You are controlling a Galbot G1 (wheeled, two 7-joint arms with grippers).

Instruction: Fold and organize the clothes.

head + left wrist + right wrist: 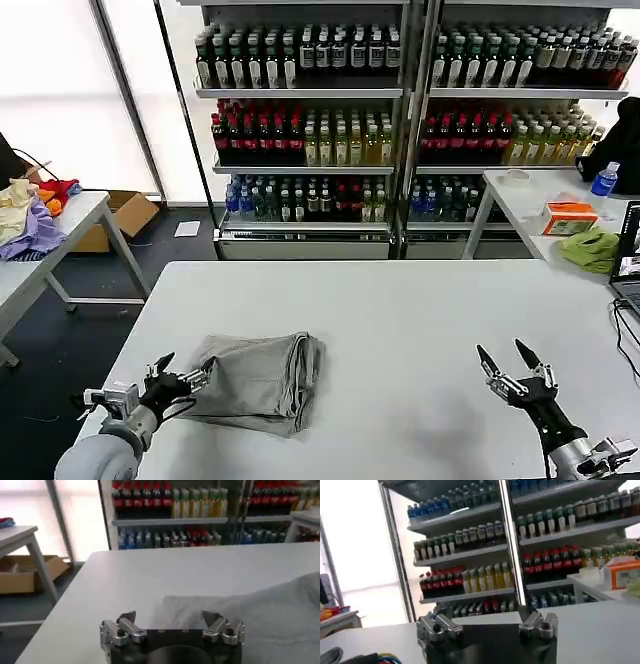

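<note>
Head view: folded T-shirt (262,380) beside spread left hand (182,372), seemingly touching; right hand (509,352) spread, apart.

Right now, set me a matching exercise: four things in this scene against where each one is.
Things:
1. folded grey T-shirt
2. left gripper
3. right gripper
4. green cloth

Places:
A. side table at far right
B. open, above bare tabletop at near right
C. lying on the white table, left of centre
D. open, at the shirt's left edge

Pairs: 1-C, 2-D, 3-B, 4-A
</note>
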